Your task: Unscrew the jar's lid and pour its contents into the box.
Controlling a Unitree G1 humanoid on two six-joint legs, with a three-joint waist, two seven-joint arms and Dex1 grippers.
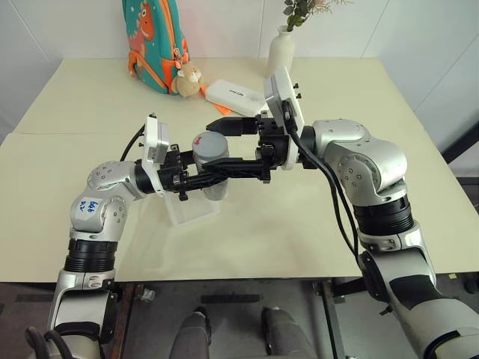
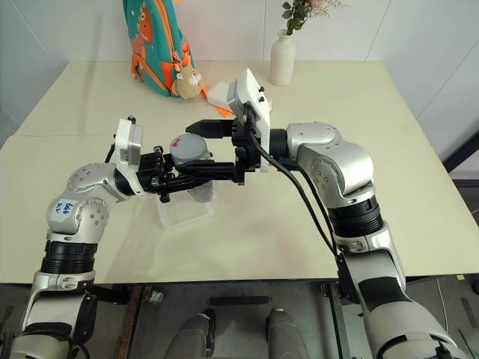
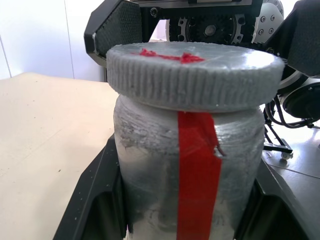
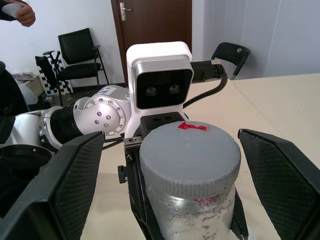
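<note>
Bare table (image 1: 314,224) to the right and front, backpack (image 1: 153,45), plush (image 1: 188,78), white case (image 1: 236,96) and vase (image 1: 281,51) crowding the far edge, box (image 1: 191,212) beneath the raised jar (image 1: 212,153)

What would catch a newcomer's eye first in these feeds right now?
The silvery jar with its red strip, held up over the table in the shut left gripper, grey lid still on. Next, the right gripper, its open fingers flanking the lid without touching it. The clear box sits on the table just beneath.
</note>
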